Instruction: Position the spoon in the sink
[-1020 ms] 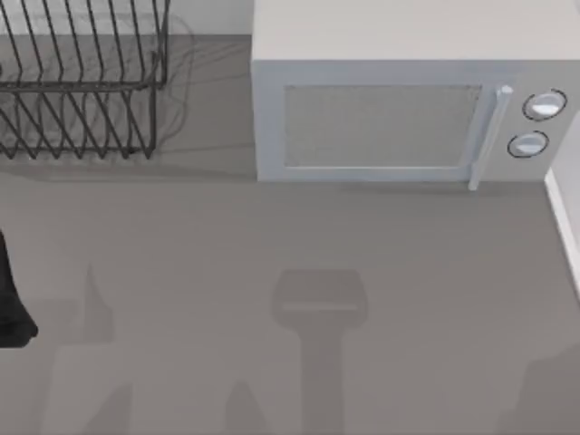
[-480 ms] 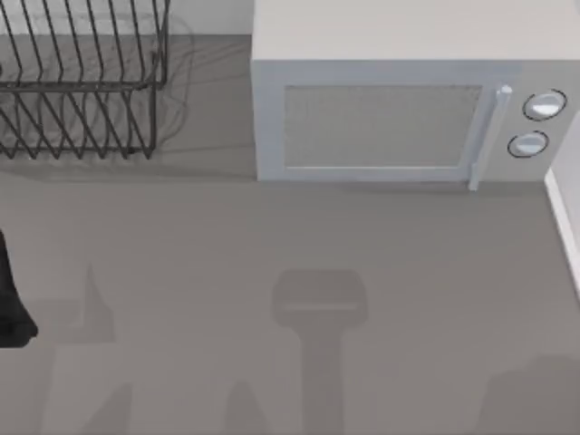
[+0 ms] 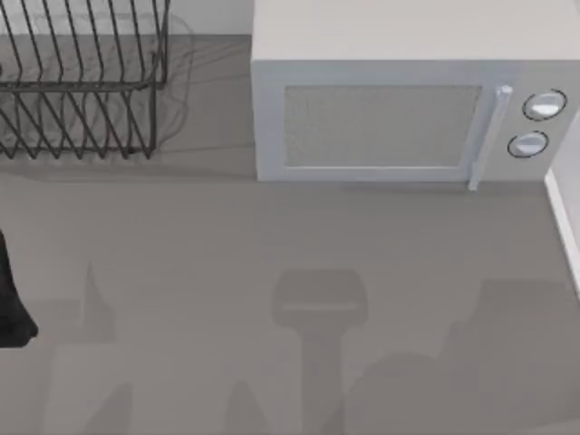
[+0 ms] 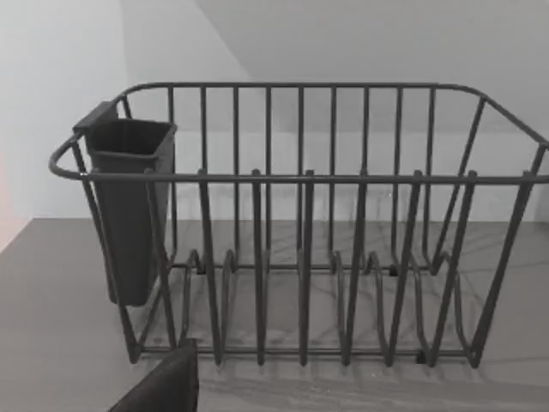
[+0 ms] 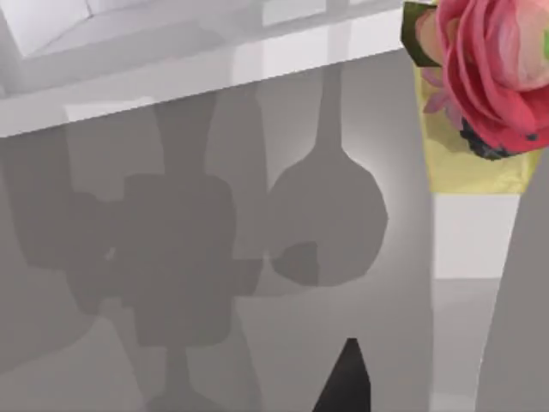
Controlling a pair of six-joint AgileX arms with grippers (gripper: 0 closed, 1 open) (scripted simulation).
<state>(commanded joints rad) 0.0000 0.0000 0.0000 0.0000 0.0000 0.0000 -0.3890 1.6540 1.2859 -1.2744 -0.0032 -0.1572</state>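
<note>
Spreading shadow on counter [image 3: 471, 362] at right since a second ago: right arm likely approaching; jaw state untellable. Left arm [image 3: 11, 299] parked at left edge.

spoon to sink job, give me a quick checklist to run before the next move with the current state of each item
1. Spoon located: cannot tell; no spoon can be made out on the counter.
2. Sink located: cannot tell; nothing in the pictures reads clearly as a sink.
3. Left arm out of the way: ok; it sits at the counter's far left edge in the top view.
4. Obstacles known: ok; dish rack at the back left, microwave at the back middle to right with its door shut.
5. Right tool state: cannot tell; the right wrist view gives a dark tip over the grey surface, near a pink flower.
</note>
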